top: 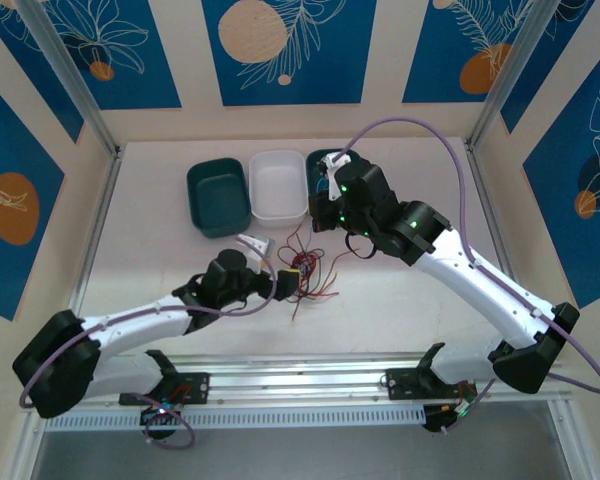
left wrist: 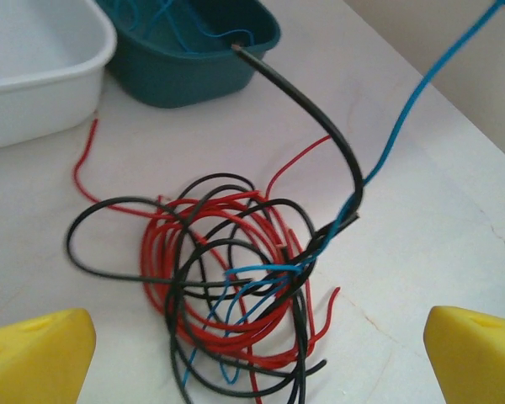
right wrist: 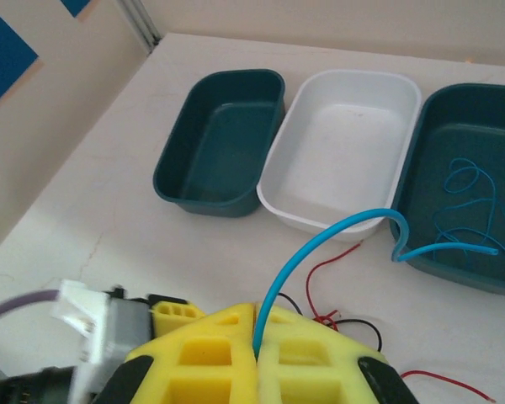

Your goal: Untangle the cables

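Note:
The cables (left wrist: pixel 236 278) lie as a tangled heap of red, black and blue loops on the white table, also seen from above (top: pixel 305 275). My left gripper (left wrist: pixel 252 370) hovers just short of the heap, wide open, its yellow fingertips (left wrist: pixel 34 353) on either side and nothing between them; from above it sits left of the heap (top: pixel 288 282). My right gripper (right wrist: pixel 257 324) is shut on a blue cable (right wrist: pixel 337 231), raised above the heap (top: pixel 325 212). That blue cable (left wrist: pixel 421 93) runs up out of the tangle. A stiff black cable end (left wrist: pixel 320 118) also rises from it.
Three bins stand in a row behind the heap: a teal bin (right wrist: pixel 172 168), a white bin (right wrist: pixel 408 93) and a second teal bin (right wrist: pixel 433 109) holding a thin blue cable (right wrist: pixel 475 202). The held cable's free end (right wrist: pixel 454 250) hangs over that last bin.

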Motion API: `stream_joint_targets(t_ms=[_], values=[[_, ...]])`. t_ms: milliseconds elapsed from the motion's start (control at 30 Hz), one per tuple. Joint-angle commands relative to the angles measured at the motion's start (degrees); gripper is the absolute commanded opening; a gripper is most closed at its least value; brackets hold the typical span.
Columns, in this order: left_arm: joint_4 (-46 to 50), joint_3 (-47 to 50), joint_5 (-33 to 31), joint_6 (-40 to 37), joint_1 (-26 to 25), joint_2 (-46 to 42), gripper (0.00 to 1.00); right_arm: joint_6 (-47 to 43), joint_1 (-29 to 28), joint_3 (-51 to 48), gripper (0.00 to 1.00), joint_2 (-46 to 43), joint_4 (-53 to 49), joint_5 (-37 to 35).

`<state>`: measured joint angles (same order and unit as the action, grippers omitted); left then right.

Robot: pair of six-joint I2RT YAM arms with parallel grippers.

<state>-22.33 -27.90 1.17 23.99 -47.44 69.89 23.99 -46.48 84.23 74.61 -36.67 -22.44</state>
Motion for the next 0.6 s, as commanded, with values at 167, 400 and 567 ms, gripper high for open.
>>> stream_joint_targets(t_ms=[167,400,567], values=[[-20.1,-2.8,-8.5,-7.1,-5.9,10.5,1.00,0.1,0.2,2.8,0.00,-0.2,0.8,2.6],[-26.5,-4.6,-17.0,-3.7,-6.1,19.0,0.98,0.5,0.1,4.1,0.00,0.1,0.0,3.4],[-28.2,-5.1,-17.2,1.4,-6.0,22.4,0.88,-0.6,0.0,5.9,0.00,-0.1,-1.5,2.4]])
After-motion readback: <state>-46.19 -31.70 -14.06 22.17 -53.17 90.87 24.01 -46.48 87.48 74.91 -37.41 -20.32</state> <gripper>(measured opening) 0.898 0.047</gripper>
